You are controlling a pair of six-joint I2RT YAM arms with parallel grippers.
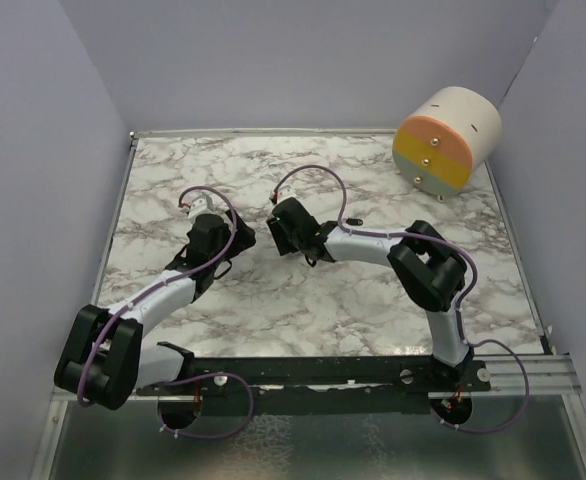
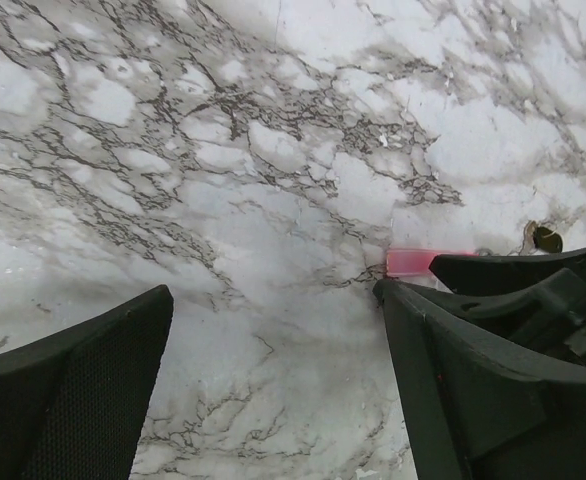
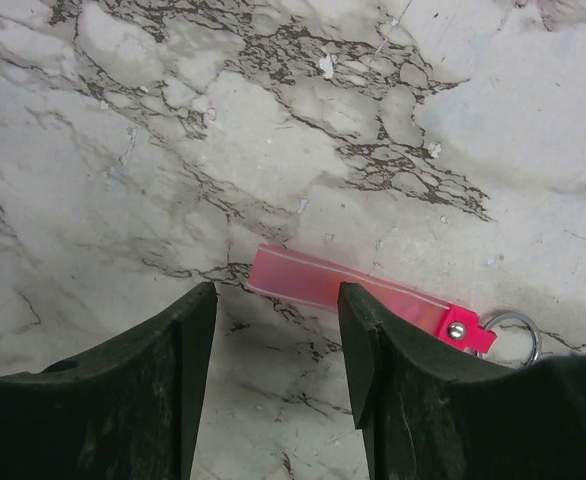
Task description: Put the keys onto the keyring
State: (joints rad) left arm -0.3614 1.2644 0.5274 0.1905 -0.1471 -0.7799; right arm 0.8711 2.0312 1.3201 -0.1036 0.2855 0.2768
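The keyring (image 3: 358,288), a pink strip with a small metal ring (image 3: 514,330) at its right end, lies flat on the marble. My right gripper (image 3: 278,305) hovers open over the strip's free end, its right finger (image 3: 393,370) covering part of the strip. Nothing sits between its fingers. My left gripper (image 2: 273,320) is open wide over bare marble, and a bit of the keyring (image 2: 410,262) shows past its right finger (image 2: 473,390). A tiny dark blob (image 2: 547,238) lies beyond; I cannot tell whether it is the keys. In the top view both grippers (image 1: 235,250) (image 1: 273,230) face each other.
A cream drum (image 1: 448,140) with an orange, yellow and grey-green face lies on its side at the back right corner. Pale walls enclose the marble table (image 1: 323,300) on three sides. The right arm's dark finger (image 2: 533,272) crosses the left wrist view.
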